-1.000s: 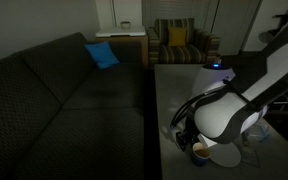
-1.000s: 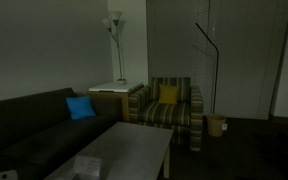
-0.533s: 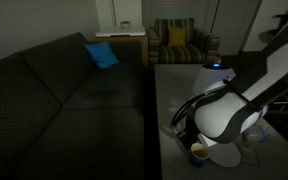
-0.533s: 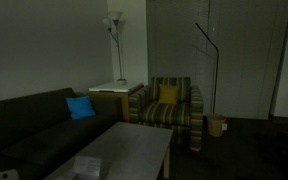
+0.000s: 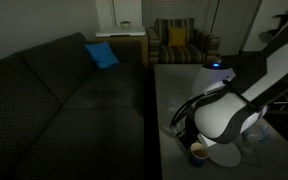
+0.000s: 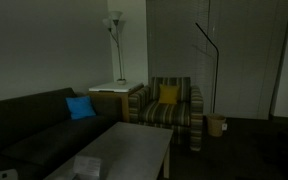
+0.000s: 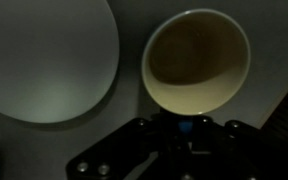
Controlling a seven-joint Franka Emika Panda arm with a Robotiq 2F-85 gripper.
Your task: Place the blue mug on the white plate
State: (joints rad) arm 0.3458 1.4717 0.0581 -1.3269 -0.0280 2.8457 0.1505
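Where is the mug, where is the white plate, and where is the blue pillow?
mug [image 7: 197, 60], wrist view, on its pale inside.
white plate [image 7: 44, 60], wrist view, on its bare flat middle.
blue pillow [image 5: 102, 55], in an exterior view, on the middle of its face.

There is one mug [image 7: 196, 60], directly in front of the gripper [image 7: 184, 122], and one white plate [image 7: 44, 55] beside it. Farther from the gripper there are one sofa [image 5: 74, 95], one striped armchair [image 6: 174, 110], one blue cushion [image 6: 81, 107], one yellow cushion [image 6: 169, 95], and two floor lamps: a white-shaded lamp [image 6: 114, 20] and a thin arched lamp [image 6: 208, 50].
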